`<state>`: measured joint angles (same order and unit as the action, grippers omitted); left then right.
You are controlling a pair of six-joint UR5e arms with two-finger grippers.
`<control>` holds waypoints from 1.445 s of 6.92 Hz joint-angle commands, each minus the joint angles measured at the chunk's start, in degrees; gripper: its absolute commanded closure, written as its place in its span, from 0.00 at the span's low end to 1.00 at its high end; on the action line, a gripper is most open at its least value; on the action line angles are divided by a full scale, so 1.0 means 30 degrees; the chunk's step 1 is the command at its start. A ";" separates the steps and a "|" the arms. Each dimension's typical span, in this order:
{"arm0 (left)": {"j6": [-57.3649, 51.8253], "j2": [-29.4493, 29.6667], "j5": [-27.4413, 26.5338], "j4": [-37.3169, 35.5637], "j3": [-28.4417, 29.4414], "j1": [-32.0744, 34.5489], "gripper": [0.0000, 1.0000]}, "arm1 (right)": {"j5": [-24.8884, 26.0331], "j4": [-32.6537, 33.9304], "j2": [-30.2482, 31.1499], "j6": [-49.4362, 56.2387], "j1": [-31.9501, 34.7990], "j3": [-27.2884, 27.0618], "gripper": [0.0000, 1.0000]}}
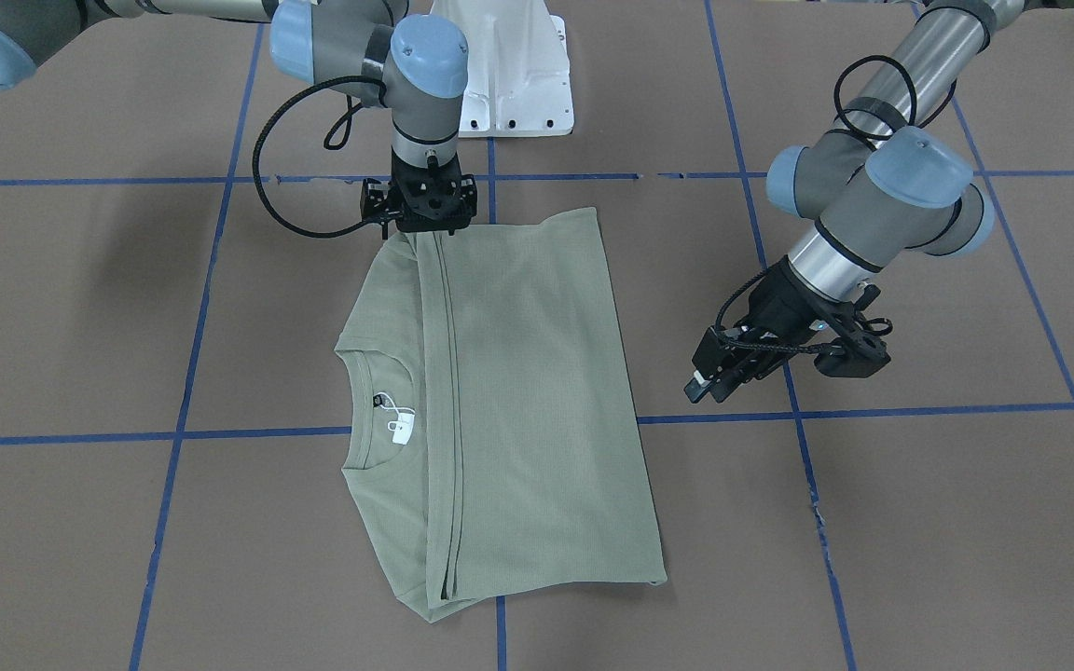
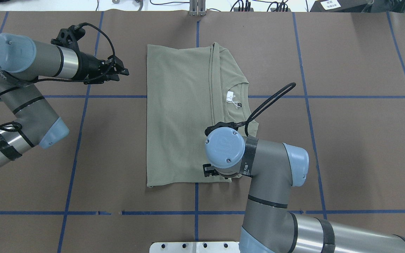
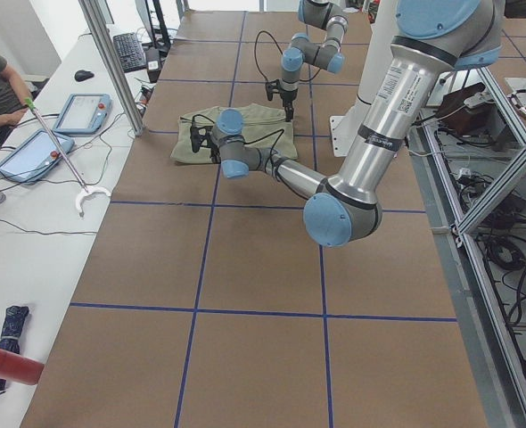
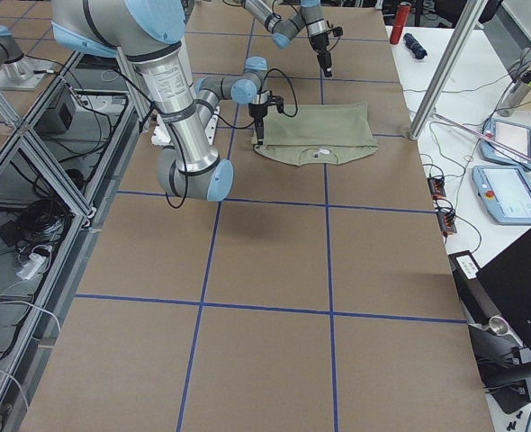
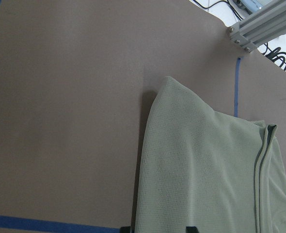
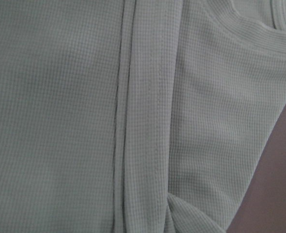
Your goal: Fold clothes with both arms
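Shirt (image 1: 518,391): matt sage cloth; up close I read fine waffle knit with smoother stitched hems. Hang tag (image 1: 400,429): white, card-like. Table (image 1: 919,522): matt brown paper-like cover; tape lines (image 1: 257,433) blue, matt. Left arm (image 1: 835,247), right arm (image 1: 420,112): brushed silver metal tubes, matt grey joints, smooth light-blue caps (image 1: 919,168), plastic by look. Cable (image 2: 271,101): black, braided. Pedestal (image 1: 514,75): white painted metal, slight gloss.

The worktop (image 1: 919,522) is covered in brown paper and ruled into large squares by blue tape (image 1: 257,432). A sage-green shirt (image 1: 528,391) lies flat on it, folded into a long panel, with its folded-in edges running as a double line along its length. It covers a crossing of the tape lines. Its round neck, with a white tag (image 1: 400,428) inside, faces the robot's right. A white base (image 1: 509,75) stands at the robot's edge.
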<state>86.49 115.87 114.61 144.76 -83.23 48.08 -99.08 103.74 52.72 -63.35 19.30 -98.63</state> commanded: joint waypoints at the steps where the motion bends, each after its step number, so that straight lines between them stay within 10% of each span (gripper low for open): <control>1: 0.0000 -0.0011 0.0001 0.0000 0.0029 -0.0001 0.51 | -0.0021 0.0751 -0.0171 0.0492 0.0013 0.0329 0.00; 6: 0.0000 0.0047 0.0001 0.0000 -0.0029 -0.0030 0.51 | -0.0460 0.2275 0.4772 0.2837 0.1185 -0.4206 0.00; 10: 0.0000 0.0048 0.0147 -0.1377 -0.1112 -0.0001 0.51 | -0.0401 0.2307 0.0868 0.2923 0.2236 -0.1996 0.00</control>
<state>86.49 116.05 115.00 141.22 -85.87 48.00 -100.23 111.34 59.75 -54.83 24.55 -107.92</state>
